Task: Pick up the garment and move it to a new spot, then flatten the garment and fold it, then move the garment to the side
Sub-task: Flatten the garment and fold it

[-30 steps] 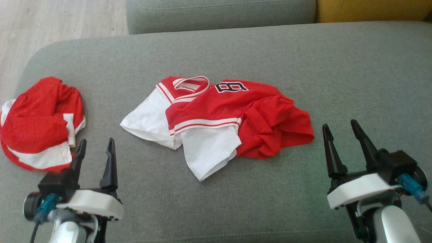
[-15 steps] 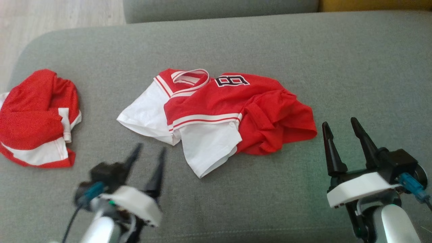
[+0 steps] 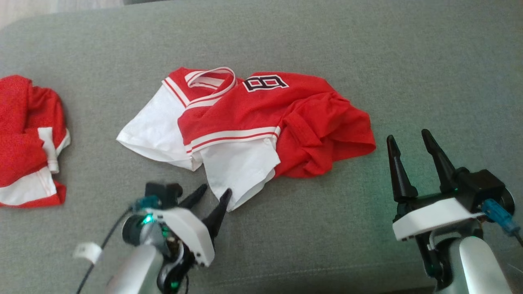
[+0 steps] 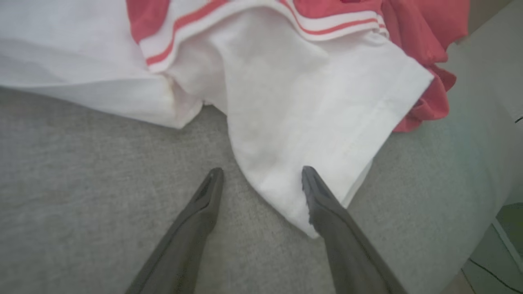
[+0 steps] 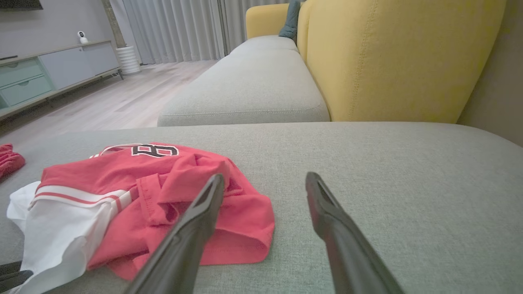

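Note:
The garment (image 3: 245,126), a red and white jersey with a black "8", lies crumpled in the middle of the grey sofa seat (image 3: 408,61). My left gripper (image 3: 215,190) is open at the near corner of its white sleeve. In the left wrist view that sleeve of the garment (image 4: 318,94) reaches down between the fingers of the left gripper (image 4: 261,170), and its corner lies against the right finger. My right gripper (image 3: 407,136) stands open and empty, just right of the garment's red hem. The right wrist view has the garment (image 5: 122,175) left of the right gripper (image 5: 265,176).
A second red and white garment (image 3: 24,139) lies bunched at the seat's left edge. In the right wrist view a yellow backrest (image 5: 400,57) rises behind the seat, with another grey cushion (image 5: 253,81) and wooden floor beyond. Bare seat spreads to the right.
My left arm has swung right and down, from beside the left pile to the white sleeve's corner. The head camera has tilted down. The right gripper has stayed put.

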Available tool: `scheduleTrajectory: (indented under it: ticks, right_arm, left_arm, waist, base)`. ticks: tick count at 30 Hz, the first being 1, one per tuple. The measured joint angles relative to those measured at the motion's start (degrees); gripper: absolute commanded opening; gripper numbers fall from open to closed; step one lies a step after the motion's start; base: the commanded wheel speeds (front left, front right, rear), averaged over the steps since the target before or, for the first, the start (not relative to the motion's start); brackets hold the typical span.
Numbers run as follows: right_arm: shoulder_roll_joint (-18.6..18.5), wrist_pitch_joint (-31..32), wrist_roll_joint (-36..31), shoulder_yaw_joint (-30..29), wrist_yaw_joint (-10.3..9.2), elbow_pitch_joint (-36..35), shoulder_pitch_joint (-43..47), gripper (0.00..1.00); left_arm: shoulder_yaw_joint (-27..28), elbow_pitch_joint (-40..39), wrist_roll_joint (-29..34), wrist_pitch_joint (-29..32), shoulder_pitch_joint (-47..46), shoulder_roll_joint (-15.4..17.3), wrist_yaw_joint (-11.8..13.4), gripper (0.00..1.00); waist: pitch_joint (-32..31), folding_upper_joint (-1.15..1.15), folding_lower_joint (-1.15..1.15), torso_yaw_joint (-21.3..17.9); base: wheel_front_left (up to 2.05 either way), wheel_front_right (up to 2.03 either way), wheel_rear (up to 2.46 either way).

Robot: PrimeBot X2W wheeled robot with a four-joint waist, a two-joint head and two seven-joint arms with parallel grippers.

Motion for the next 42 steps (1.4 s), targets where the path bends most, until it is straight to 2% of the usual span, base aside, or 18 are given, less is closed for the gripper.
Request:
scheduleTrajectory:
  ticks: [2,3,4,5,12,14,18,23,25,28,32,33,34,35,39,42]
  right_arm:
    - [0.0,-0.08,0.0,-0.03,0.0,0.02,-0.06,1.0]
    - [0.0,-0.12,0.0,-0.05,0.0,0.04,-0.11,1.0]
    - [0.0,-0.13,0.0,-0.1,0.0,0.08,-0.16,1.0]
    - [0.0,-0.23,0.0,-0.18,0.0,0.09,-0.25,1.0]
    - [0.0,-0.37,0.08,-0.93,0.0,0.49,-1.13,1.0]
    - [0.0,-0.37,0.08,-1.26,0.0,0.68,-1.14,1.0]
    - [0.0,-0.36,0.08,-1.8,0.0,0.7,-1.13,1.0]
    - [0.0,-0.37,0.08,-2.78,0.0,0.75,-1.13,1.0]
    - [0.0,-0.37,0.08,-3.27,0.0,0.86,-1.11,1.0]
    - [0.01,-0.37,0.08,-3.36,0.0,0.96,-1.11,1.0]
    - [0.01,-0.37,0.08,-3.35,0.0,1.03,-1.12,1.0]
    - [0.01,-0.37,0.08,-3.34,0.0,1.04,-1.13,1.0]
    - [0.01,-0.38,0.08,-3.35,0.0,1.08,-1.13,1.0]
    - [0.01,-0.38,0.08,-3.35,0.0,1.11,-1.14,1.0]
    - [0.01,-0.62,0.08,-3.23,0.0,1.27,-1.16,1.0]
    - [0.01,-0.6,0.08,-3.23,0.0,1.25,-1.15,1.0]
  left_arm:
    - [0.02,1.49,-2.61,1.45,-1.74,-0.57,-0.6,1.0]
    - [-0.13,1.78,-3.37,1.6,-2.38,-0.6,-0.78,0.62]
    - [-0.53,2.25,-3.52,1.6,-3.07,-0.62,-0.79,0.11]
    - [-0.9,2.68,-3.79,1.6,-3.62,-0.63,-0.79,0.0]
    - [-1.66,3.79,-3.33,-1.35,-4.44,0.19,-0.69,0.0]
    - [-1.52,2.41,-2.64,-2.0,-4.0,1.02,0.26,0.0]
    - [0.22,-3.56,-2.03,-1.9,-2.08,4.99,2.79,0.0]
    - [3.49,-13.13,-2.05,1.4,3.0,10.13,6.6,0.0]
    - [5.69,-17.84,-2.83,3.37,6.72,12.51,8.96,0.0]
    - [6.99,-19.69,-4.17,5.17,9.69,13.85,10.32,0.0]
    - [7.26,-18.08,-6.55,5.63,11.91,13.26,10.23,0.0]
    - [7.23,-16.97,-6.77,5.42,11.89,12.74,10.16,0.13]
    - [7.22,-15.97,-6.91,4.72,11.87,12.16,9.98,0.51]
    - [7.21,-15.01,-7.19,3.72,11.75,11.57,9.81,1.0]
    - [7.26,-11.98,-6.73,-1.75,11.12,9.72,9.84,1.0]
    - [7.73,-11.52,-4.94,-7.71,10.89,8.6,10.8,1.0]
  waist:
    - [0.61,0.0,0.0,-0.32]
    - [0.86,0.0,0.0,-0.44]
    - [1.04,0.0,0.0,-0.52]
    - [1.19,0.0,0.0,-0.56]
    - [1.31,0.0,0.0,-0.19]
    - [1.16,0.0,0.0,0.1]
    - [0.81,0.0,0.0,0.72]
    - [0.47,0.0,0.0,1.51]
    - [0.38,0.0,0.0,1.83]
    - [0.55,0.0,0.0,1.94]
    - [0.95,0.0,0.0,1.88]
    - [1.02,0.0,0.0,1.87]
    - [1.07,0.0,0.0,1.87]
    - [1.1,0.0,0.0,1.87]
    - [0.77,0.0,0.0,1.8]
    - [0.26,0.0,0.0,1.78]
  base:
    - [0.0,0.0,0.0]
    - [0.0,0.0,0.0]
    - [0.0,0.0,0.0]
    - [0.0,0.0,0.0]
    - [0.0,0.0,0.0]
    - [0.0,0.0,0.0]
    - [0.0,0.0,0.0]
    - [0.0,0.0,0.0]
    - [0.0,0.0,0.0]
    - [0.0,0.0,0.0]
    - [0.0,0.0,0.0]
    - [0.0,0.0,0.0]
    - [0.0,0.0,0.0]
    - [0.0,0.0,0.0]
    - [0.0,0.0,0.0]
    - [0.0,0.0,0.0]
